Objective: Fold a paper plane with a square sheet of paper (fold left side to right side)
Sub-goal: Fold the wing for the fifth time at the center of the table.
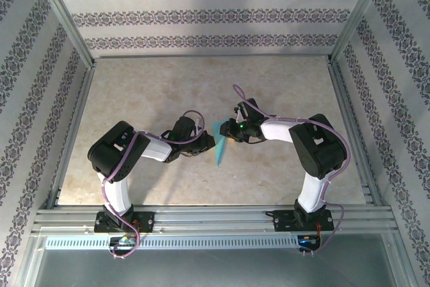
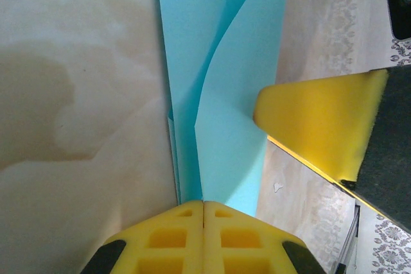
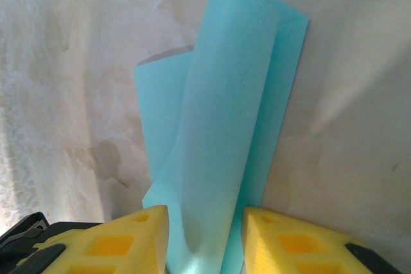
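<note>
The left arm (image 1: 119, 166) and right arm (image 1: 316, 159) have white links, bulky black joint housings and lilac cables (image 1: 289, 120). The left gripper (image 2: 203, 205) has yellow block fingers with square recesses. A green light (image 1: 240, 126) glows at the right wrist.

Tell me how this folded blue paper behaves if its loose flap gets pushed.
Probably floppy: the paper bows in a curve, not flat. Thin, so likely light enough to slide, though the left gripper, jaws shut on one end, should anchor it.

A beige marbled tabletop (image 1: 168, 85) lies evenly lit inside a three-sided enclosure, its walls (image 1: 201, 15) papered in pale stripes and bands of dark floral ornament. Aluminium posts (image 1: 64, 15) rise from the far corners. An aluminium rail (image 1: 215, 218) runs along the near edge.
</note>
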You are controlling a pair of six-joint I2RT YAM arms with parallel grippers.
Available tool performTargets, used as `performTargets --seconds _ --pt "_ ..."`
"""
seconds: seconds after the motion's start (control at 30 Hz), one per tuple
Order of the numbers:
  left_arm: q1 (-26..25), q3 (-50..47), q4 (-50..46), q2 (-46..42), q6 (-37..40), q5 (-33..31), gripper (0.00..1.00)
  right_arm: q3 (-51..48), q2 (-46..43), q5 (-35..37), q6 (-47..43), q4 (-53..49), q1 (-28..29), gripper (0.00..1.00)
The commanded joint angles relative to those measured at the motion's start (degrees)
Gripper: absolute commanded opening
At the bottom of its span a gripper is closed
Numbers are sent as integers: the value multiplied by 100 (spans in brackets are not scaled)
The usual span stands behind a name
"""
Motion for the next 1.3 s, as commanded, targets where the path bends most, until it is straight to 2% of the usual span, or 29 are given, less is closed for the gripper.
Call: performTargets --seconds 0.0,0.23,0.5,0.77,0.93,1.07,1.27 --pt "45 -107 -694 141 -26 -365 0 -81 -125 181 -50 25 62 37" --pt "45 -92 -764 163 -35 -397 0 -175 -222 133 -36 141 31 42" --pt "40 -90 -799 172 -35 -412 0 -268 -365 134 -33 182 -22 43" --pt "30 -42 -821 209 -9 -374 0 -294 -396 33 -60 217 -70 38" --pt "28 6 -923 215 13 -386 0 -331 -740 311 -245 -124 -146 37" --pt "19 37 -966 215 35 -396 0 -253 -797 93 -298 -174 -183 26" --pt "19 58 -1037 219 52 -405 0 102 -424 -83 -289 -130 -7 6"
